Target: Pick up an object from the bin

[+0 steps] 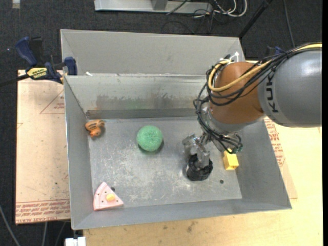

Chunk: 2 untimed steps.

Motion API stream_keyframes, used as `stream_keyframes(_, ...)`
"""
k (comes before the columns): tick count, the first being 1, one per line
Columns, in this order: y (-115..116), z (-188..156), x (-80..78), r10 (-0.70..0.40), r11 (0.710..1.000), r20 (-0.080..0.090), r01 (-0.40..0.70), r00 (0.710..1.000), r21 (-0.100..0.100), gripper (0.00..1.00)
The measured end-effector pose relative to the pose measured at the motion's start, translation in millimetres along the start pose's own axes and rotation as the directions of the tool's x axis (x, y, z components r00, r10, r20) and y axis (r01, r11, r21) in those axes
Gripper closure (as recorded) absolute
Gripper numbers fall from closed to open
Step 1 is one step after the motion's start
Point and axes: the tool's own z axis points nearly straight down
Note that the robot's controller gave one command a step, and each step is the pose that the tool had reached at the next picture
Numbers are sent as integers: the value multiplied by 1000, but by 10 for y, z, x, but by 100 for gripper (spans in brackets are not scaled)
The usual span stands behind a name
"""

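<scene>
Now gripper (197,156) hangs low over black round obj (199,173), right-centre of bin (79,152) floor; can't tell how open it is, nor whether it grips; yellow block (230,161) just beside; green ball (150,138) further left.

arm (300,88): reaching in over the right edge of the bin (262,176) | wrist: orange cover (233,96), looped with cables (211,78), tipped downward | gripper (198,160): low, near floor, right of centre
</scene>
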Motion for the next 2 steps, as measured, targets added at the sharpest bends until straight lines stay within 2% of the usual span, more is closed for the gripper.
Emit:
stream_keyframes(1,0,0,0,0,1000,0,0,1000,0,100)
stream_keyframes(2,-83,-512,-90,2,1000,-3,-2,1000,-2,100)
